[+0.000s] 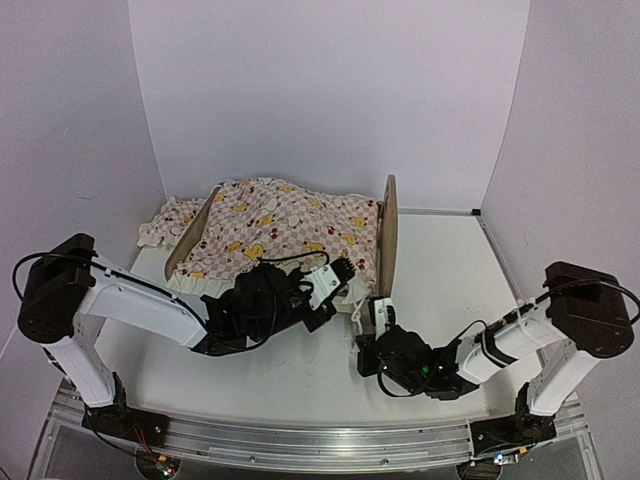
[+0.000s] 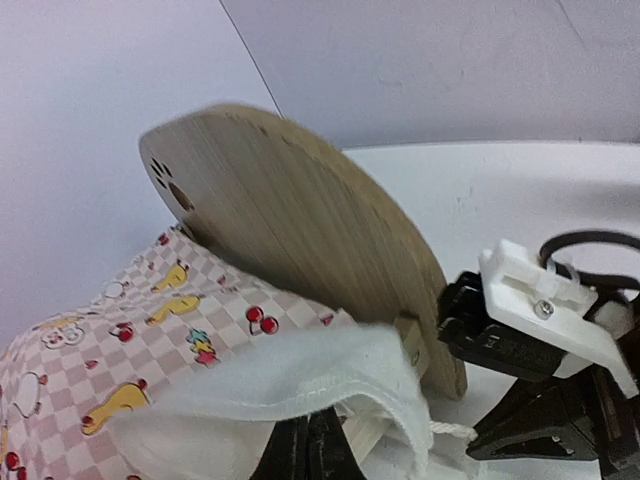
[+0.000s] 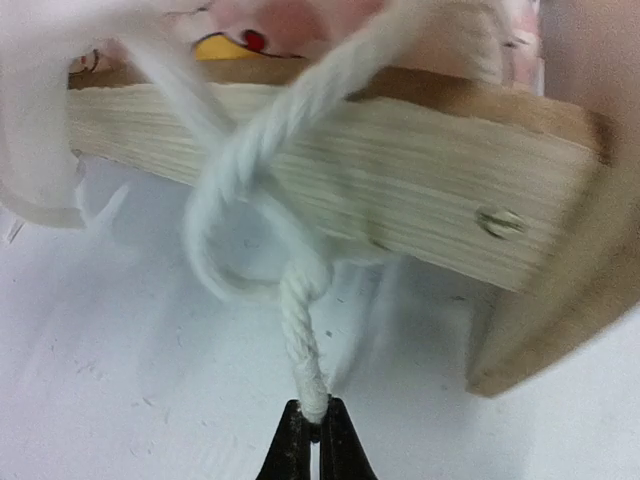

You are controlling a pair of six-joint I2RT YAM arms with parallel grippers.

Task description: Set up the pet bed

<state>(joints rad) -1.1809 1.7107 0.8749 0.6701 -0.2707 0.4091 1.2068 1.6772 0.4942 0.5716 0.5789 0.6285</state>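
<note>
So right now it's looking like the tie-down step. The pet bed (image 1: pixel 386 228) is sitting toward the back middle of the table (image 1: pixel 450 280) with the pink checkered cover (image 1: pixel 285 225) already draped over the top of it, and both arms are working at the near corner by the headboard (image 2: pixel 300 230). The right gripper (image 3: pixel 311 425) is pinching the very end of a white cord (image 3: pixel 298 320), fingers clamped tight on it. That cord is running up into a loose loop or half-knot hanging against the wooden side rail (image 3: pixel 400 170). With the blur I can't tell whether the loop is actually going around the rail or just lying in front of it. The left gripper (image 2: pixel 305 445) is sitting right under the cover's white ruffle edge (image 2: pixel 330 370), just beside the foot of the headboard. The fabric is flopping over its fingertips, so I honestly can't tell if it's gripping the ruffle or just parked under it. I'm guessing the next move is calling for a steady pull on the cord away from the rail to snug that loop down, with the other arm keeping the cover from sliding — yank too hard, though, and a light frame like this is probably going to drag or tip instead of tightening.
</note>
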